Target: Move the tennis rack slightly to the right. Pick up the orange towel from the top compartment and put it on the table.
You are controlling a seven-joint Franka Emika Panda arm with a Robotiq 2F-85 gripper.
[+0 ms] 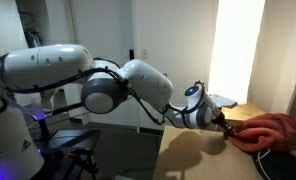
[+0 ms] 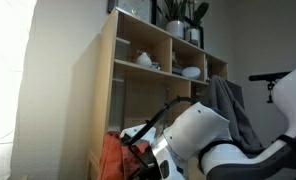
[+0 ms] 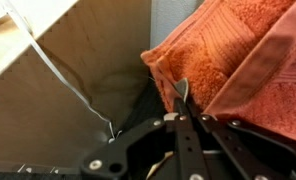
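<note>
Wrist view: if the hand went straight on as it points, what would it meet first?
Probably the orange towel: the shut hand has its tips at the folded edge, though depth is unclear.

Towel (image 3: pixel 238 55) was rust-orange, with looped terry pile and a plain smoother band. Bench (image 1: pixel 186 152) was light tan. Arm (image 1: pixel 48 65) was white, joints dark. Jaws were black. Shelf unit (image 2: pixel 103 80) was pale wood.

Tall pale wooden shelf unit (image 2: pixel 103 90) fills centre frame. White dishes (image 2: pixel 145 58) in upper compartments; potted plants (image 2: pixel 178 18) on top. Orange towel (image 2: pixel 112 157) bunched lower centre, against shelf front. White robot arm (image 2: pixel 203 135) lower right; grey cloth (image 2: pixel 231 105) hanging behind it.
</note>
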